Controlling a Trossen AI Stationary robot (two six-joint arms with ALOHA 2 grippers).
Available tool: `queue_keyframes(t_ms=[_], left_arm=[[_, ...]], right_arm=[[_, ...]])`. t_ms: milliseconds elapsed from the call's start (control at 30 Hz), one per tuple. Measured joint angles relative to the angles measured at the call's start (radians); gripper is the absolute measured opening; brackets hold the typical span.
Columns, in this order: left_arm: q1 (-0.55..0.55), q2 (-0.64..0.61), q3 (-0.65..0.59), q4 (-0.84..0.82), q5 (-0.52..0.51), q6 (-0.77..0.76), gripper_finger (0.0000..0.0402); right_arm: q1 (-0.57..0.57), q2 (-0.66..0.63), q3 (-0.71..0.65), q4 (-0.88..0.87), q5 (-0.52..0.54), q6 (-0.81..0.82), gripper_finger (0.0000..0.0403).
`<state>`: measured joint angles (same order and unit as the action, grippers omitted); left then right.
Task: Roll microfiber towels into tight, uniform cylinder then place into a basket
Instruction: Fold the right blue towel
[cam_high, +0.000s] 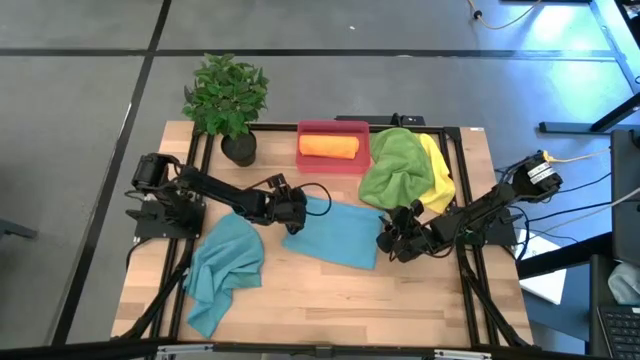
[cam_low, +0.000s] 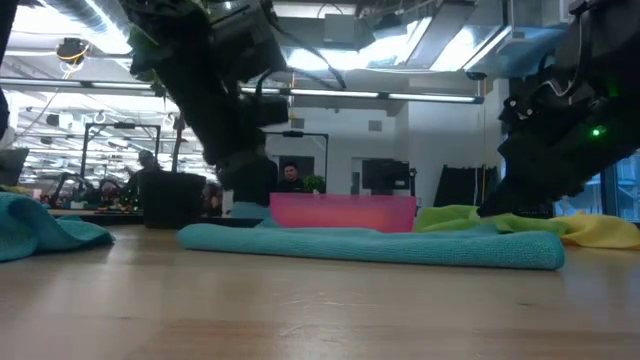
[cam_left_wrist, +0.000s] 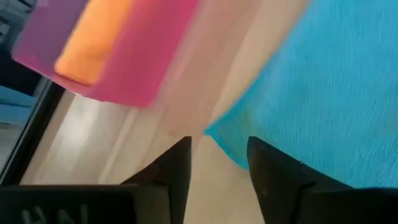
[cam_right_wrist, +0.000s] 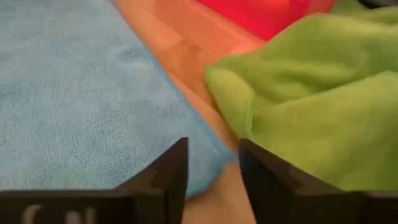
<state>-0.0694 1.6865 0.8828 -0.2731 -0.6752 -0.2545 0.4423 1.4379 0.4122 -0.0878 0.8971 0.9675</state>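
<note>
Teal towel (cam_high: 333, 232) lies flat mid-surface, long axis running between my two grippers. My left gripper (cam_high: 291, 212) stands at one far corner, my right gripper (cam_high: 395, 240) at the other; both have fingers apart, holding nothing.

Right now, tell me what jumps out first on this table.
The flat teal towel lies mid-table, with the left gripper at one corner and the right gripper at the other, both open. Behind it the red basket already holds a rolled orange towel. A green towel lies heaped over a yellow one beside the basket, and a crumpled teal towel sits front left.
</note>
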Motion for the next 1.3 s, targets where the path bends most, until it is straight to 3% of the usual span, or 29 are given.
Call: queue_keyframes(t_ms=[233,433,600,767,933,1033,1300], left_arm=[[-0.079,-0.091,0.032,0.019,0.019,-0.002,0.0148],[-0.189,-0.065,0.038,0.165,0.128,-0.049,0.0145],[-0.259,-0.027,0.035,0.209,0.144,-0.039,0.0145],[-0.208,-0.023,0.114,0.334,0.138,0.097,0.0145],[-0.158,-0.023,0.205,0.271,0.249,0.077,0.0145],[-0.161,-0.023,0.201,0.234,0.303,0.048,0.0145],[-0.194,-0.023,0.144,0.091,0.303,-0.001,0.0145]], right_arm=[[0.0,-0.112,0.045,-0.016,0.011,-0.197,0.0208],[0.0,-0.14,0.06,0.076,-0.052,-0.322,0.0213],[-0.021,-0.121,0.059,0.106,-0.112,-0.354,0.0212],[-0.11,-0.123,0.064,0.271,-0.194,-0.558,0.0182],[-0.179,-0.123,0.105,0.324,-0.373,-0.586,0.0134],[-0.184,-0.123,0.107,0.313,-0.385,-0.587,0.0107],[-0.184,-0.112,0.106,0.265,-0.37,-0.583,0.0067]])
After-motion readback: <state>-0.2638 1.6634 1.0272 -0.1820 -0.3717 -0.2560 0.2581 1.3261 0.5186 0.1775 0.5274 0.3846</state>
